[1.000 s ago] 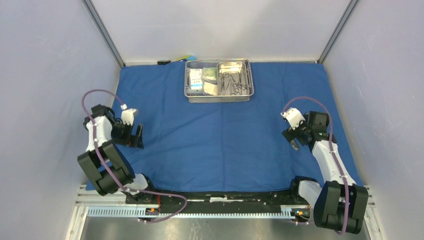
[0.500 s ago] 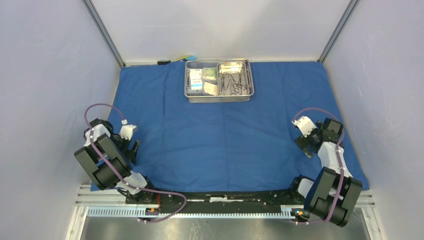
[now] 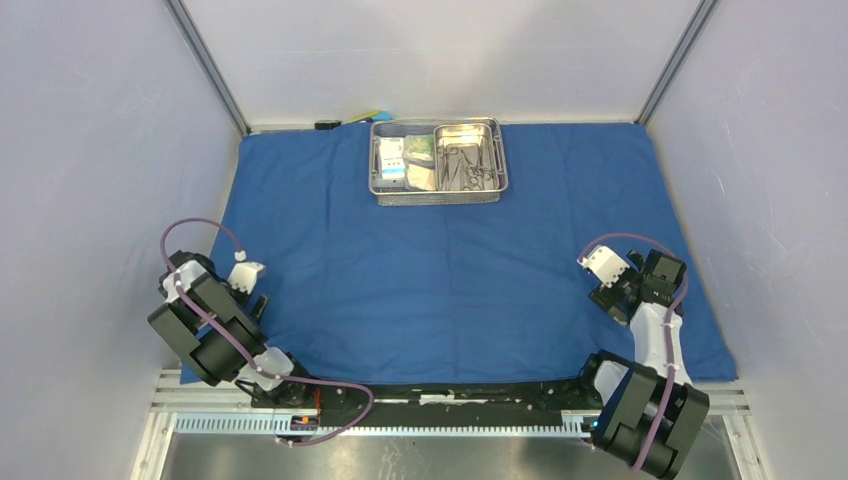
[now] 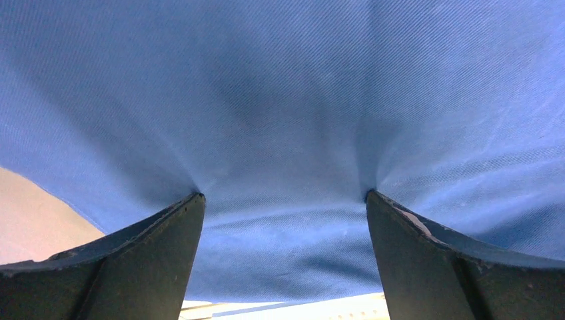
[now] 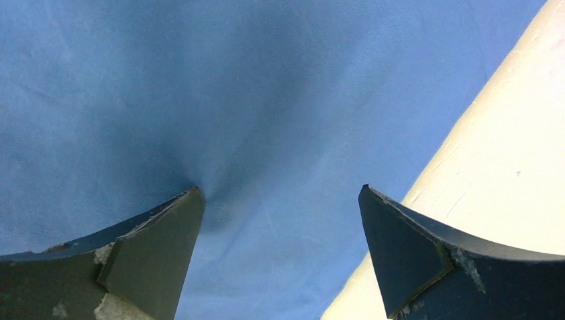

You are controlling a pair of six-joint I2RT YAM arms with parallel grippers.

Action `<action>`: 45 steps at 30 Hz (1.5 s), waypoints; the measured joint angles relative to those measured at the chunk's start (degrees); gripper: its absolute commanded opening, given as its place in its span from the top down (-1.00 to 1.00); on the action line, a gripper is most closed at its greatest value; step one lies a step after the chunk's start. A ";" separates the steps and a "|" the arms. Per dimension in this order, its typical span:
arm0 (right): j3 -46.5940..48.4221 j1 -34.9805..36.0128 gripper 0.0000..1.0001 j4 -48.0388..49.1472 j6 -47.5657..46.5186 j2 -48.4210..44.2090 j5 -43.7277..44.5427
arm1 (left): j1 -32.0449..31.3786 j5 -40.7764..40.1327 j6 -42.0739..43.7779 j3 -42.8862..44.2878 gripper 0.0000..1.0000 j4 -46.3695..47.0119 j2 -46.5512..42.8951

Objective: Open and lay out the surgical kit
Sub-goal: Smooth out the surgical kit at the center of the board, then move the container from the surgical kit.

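Both agape and empty: left gripper (image 4: 283,197), right gripper (image 5: 280,190), tips dimpling blue cloth wrap (image 3: 440,260) near its front corners. Soft, limp stuff, spread flat; best pinched at a hem. At far middle, wire-mesh tray (image 3: 438,197) on the cloth: rigid, likely weighty; take by rim

1 blue cloth (image 3: 450,270), 1 mesh tray (image 3: 437,197), 1 steel pan (image 3: 465,127).

Top view bright, even and sharp, lit from above, with faint sheen on the steel tray (image 3: 437,199); wrist views softer, cloth (image 4: 280,100) weave crisp centrally, dark shade pooling lower down, bare table (image 5: 506,167) overexposed to cream.
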 measured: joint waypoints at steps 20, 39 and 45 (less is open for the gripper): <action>11.15 -0.52 -0.96 -18.67 7.74 0.26 -5.64 | 10.19 -3.45 4.44 9.88 -1.00 -9.18 5.88; 26.91 17.90 -0.96 3.74 38.53 12.98 -14.71 | -31.17 28.92 -37.13 33.00 -0.91 -3.08 2.93; 27.02 22.60 -0.95 18.51 45.68 22.60 -12.00 | -41.88 28.20 -56.94 43.12 -0.71 13.86 18.16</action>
